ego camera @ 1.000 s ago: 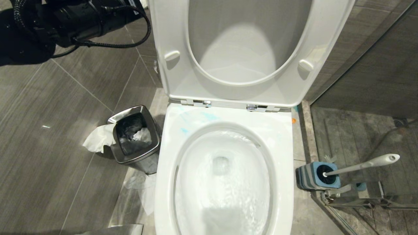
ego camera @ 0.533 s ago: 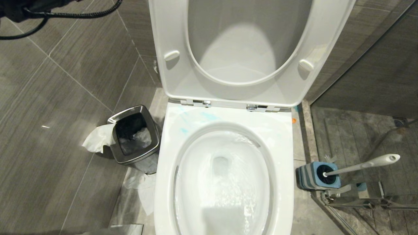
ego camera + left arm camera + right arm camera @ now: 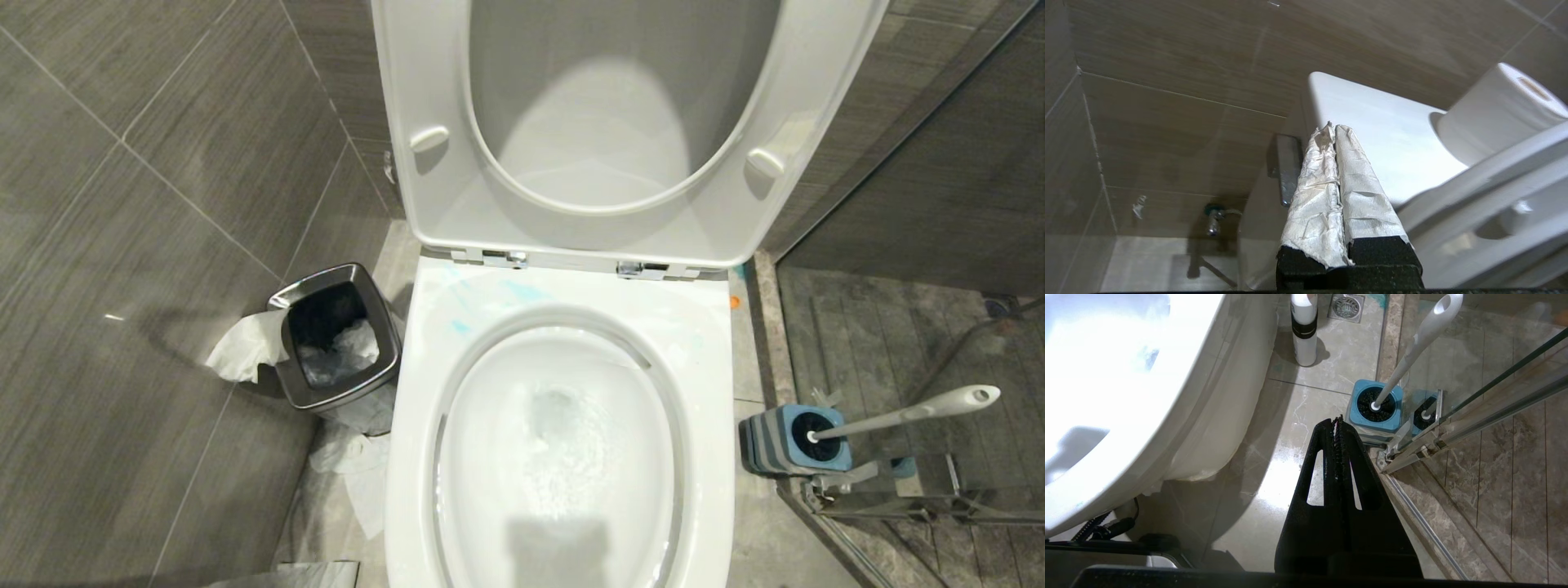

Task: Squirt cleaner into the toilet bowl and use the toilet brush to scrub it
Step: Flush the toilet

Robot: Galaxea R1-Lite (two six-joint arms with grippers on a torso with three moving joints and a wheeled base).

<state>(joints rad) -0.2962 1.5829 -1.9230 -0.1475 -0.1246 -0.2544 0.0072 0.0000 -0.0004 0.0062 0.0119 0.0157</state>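
You see toilet bowl (image 3: 563, 457) front and centre, seat and lid (image 3: 620, 122) raised, water churning inside. Turquoise cleaner (image 3: 490, 298) smeared on back left of rim. Toilet brush (image 3: 906, 414) stands in blue-grey holder (image 3: 788, 441) on floor right of bowl, handle leaning away — nothing touching it. Left gripper (image 3: 1334, 132) pressed closed, empty, beside cistern (image 3: 1392, 134) near chrome flush lever (image 3: 1288, 167). Right gripper (image 3: 1338, 422) closed, empty, above floor — just short of holder. Steel waste bin (image 3: 336, 339) left of bowl.

toilet brush (image 3: 906, 415) right of toilet bowl (image 3: 563, 327)
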